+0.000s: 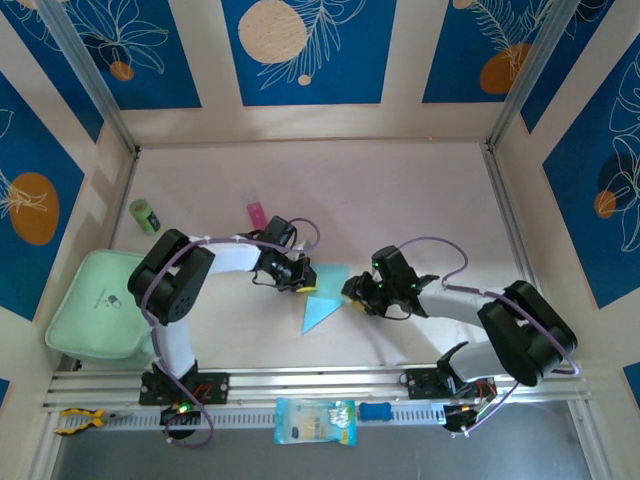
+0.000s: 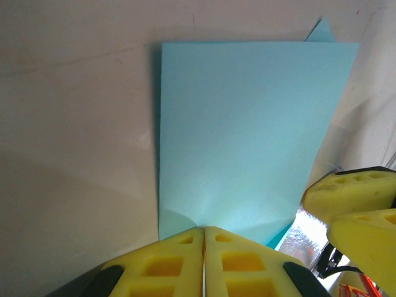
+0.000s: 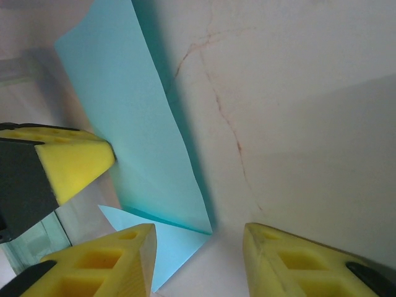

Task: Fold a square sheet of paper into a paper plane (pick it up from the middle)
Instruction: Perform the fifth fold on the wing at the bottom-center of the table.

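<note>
**Folded paper between two arms**

The left jaws are pinched shut on an edge of the square sheet of paper [image 1: 322, 305] [image 2: 247, 136] [image 3: 142, 136], creased, at the middle of the surface [image 1: 400, 200]. The right jaws stand partly apart beside it, gripping nothing.

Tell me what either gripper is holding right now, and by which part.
The left gripper is shut on the square sheet of paper, pinching it at one edge. The right gripper stands open beside the sheet and holds nothing.
</note>
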You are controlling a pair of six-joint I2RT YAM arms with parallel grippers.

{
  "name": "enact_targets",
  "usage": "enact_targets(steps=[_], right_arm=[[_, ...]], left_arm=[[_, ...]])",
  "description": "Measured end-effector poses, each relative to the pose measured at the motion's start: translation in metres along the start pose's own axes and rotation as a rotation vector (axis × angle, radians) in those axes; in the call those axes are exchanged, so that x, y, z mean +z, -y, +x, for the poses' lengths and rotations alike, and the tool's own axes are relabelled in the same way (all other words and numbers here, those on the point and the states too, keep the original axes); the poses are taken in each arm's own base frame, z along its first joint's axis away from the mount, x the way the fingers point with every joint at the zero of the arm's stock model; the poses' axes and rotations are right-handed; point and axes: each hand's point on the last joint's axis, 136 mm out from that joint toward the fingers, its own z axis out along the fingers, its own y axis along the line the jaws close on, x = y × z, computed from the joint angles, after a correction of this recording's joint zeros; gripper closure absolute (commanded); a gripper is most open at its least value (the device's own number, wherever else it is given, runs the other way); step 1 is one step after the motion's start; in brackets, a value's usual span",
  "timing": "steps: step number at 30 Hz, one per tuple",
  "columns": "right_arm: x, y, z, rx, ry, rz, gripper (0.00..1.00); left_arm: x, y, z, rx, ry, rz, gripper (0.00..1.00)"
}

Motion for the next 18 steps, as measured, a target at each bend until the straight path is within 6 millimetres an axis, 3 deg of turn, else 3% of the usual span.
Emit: enact_targets(steps=[18], right_arm=[[0.011,-0.011,-0.002,-0.003,-0.040,-0.044,0.69]], left_arm=[[0.000,0.000,0.000,0.019,0.000,0.000,0.92]])
